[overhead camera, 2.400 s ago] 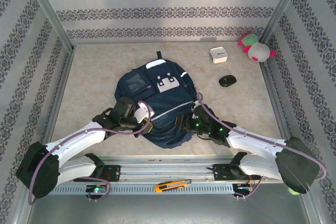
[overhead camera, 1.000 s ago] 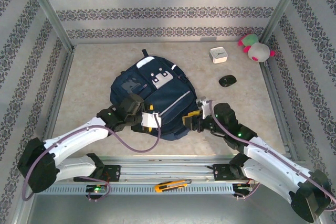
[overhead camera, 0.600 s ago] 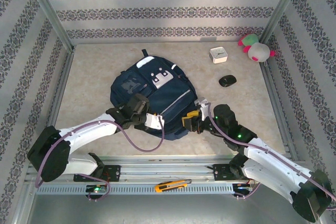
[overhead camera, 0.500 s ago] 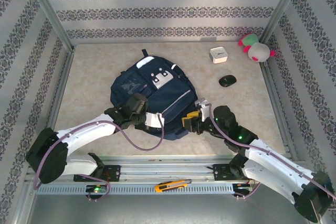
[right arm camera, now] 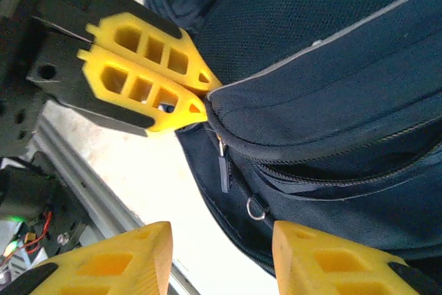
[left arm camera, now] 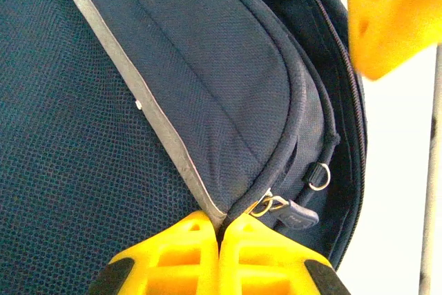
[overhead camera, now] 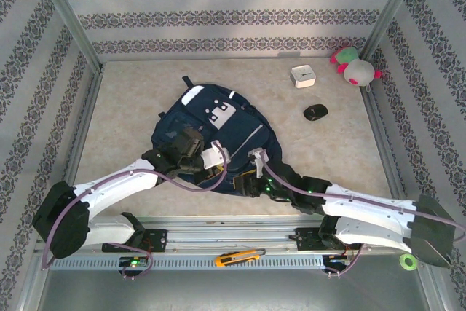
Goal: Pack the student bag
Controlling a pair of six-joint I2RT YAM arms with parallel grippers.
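Note:
The student bag (overhead camera: 211,125) lies flat mid-table, navy with grey stripes and white top patches. My left gripper (overhead camera: 224,162) is at its near edge. In the left wrist view the left gripper (left arm camera: 221,220) is shut, pinching the bag's (left arm camera: 207,88) seam where the grey stripe ends. A zipper pull (left arm camera: 298,215) hangs just right of it. My right gripper (overhead camera: 244,180) sits at the bag's near rim. The right wrist view shows the right gripper (right arm camera: 221,231) open, facing the zipper pull (right arm camera: 222,168) and a metal ring (right arm camera: 255,206), touching neither.
A white box (overhead camera: 302,76), a black mouse (overhead camera: 315,112) and a plush toy (overhead camera: 354,67) lie at the back right. An orange utility knife (overhead camera: 239,257) rests on the front rail, a green tape roll (overhead camera: 408,261) at the far right. Patterned walls enclose the table.
My left gripper has shut on the bag's near seam. The right arm swung left to the bag's near rim. The bag shifted and turned slightly.

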